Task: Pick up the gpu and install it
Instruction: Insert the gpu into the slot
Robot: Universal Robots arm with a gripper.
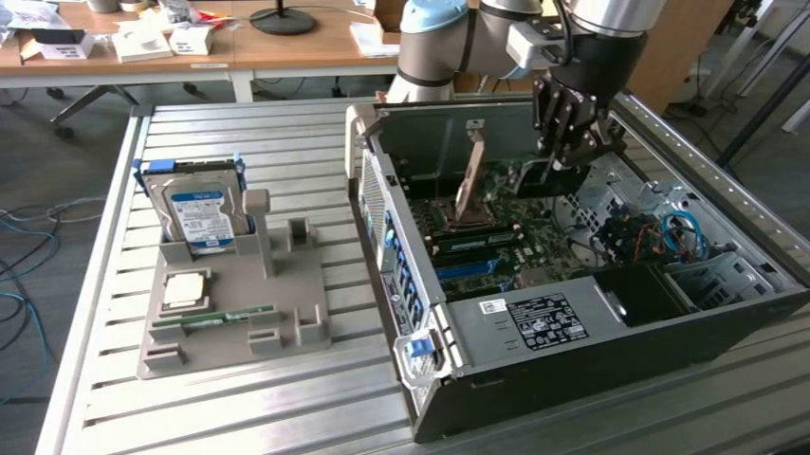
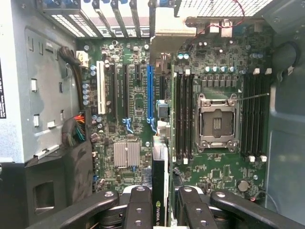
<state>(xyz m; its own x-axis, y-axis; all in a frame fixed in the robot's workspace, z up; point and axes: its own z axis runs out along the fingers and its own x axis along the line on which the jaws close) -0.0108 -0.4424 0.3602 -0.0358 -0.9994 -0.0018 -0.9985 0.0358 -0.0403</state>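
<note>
Dark metal computer case (image 1: 608,379), its side open, lies on a slatted metal surface (image 1: 253,408) at about three o'clock in the exterior view. At nine o'clock, well apart from it, a grey tray (image 1: 298,294) carries an upright hard drive (image 1: 203,213) with a blue label.

At about one o'clock the claw (image 1: 566,152) reaches down into the case over the green motherboard (image 1: 532,251). We see it clamped narrowly on the gpu (image 1: 547,180), a dark card hanging below it.

From the wrist we see the gpu (image 2: 159,176) edge-on in the claw (image 2: 159,212), running nearly in line with a long blue slot (image 2: 150,90) and just beside it. We cannot tell whether the card touches the board.

We judge the pick-up done and the install step in hand, since the card is inside the case but not yet seated. Seating it calls for the card's edge to be squared over a slot, then a straight, firm press.
</note>
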